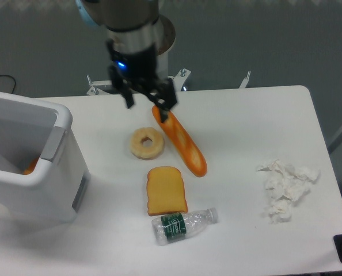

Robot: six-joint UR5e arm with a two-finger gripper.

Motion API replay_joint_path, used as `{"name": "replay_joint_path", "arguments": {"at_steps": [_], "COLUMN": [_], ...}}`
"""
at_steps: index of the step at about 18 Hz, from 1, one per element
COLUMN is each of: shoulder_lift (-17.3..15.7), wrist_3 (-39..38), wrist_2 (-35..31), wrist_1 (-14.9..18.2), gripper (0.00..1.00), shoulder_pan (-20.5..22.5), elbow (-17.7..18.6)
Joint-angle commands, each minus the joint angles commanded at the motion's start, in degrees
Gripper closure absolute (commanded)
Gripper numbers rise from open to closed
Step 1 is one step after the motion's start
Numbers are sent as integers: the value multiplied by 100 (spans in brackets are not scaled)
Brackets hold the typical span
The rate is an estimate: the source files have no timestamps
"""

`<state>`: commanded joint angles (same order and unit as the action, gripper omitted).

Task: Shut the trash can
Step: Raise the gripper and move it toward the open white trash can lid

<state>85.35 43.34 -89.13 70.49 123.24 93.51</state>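
Observation:
The trash can (pixel 44 184), a big white boxy bin with a grey latch panel on its side, stands at the table's left edge with its top open; something orange shows inside it. Its lid is out of view. My gripper (pixel 146 107) hangs open above the table near the back, over the top end of the baguette, well to the right of the trash can. Nothing is between its fingers.
A baguette (pixel 181 141), a donut (pixel 147 143), a slice of toast (pixel 166 190) and a plastic bottle (pixel 184 223) lie in the middle of the table. Crumpled white paper (pixel 285 186) lies at the right.

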Motion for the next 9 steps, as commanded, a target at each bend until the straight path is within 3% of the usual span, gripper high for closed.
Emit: {"name": "replay_joint_path", "arguments": {"at_steps": [3, 9], "shoulder_lift": [-228, -264], "wrist_3": [-614, -1670], "wrist_2": [149, 598], "wrist_1": [-70, -114], "gripper": [0, 0], "shoulder_pan": [-484, -1275], "elbow": [167, 150]}}
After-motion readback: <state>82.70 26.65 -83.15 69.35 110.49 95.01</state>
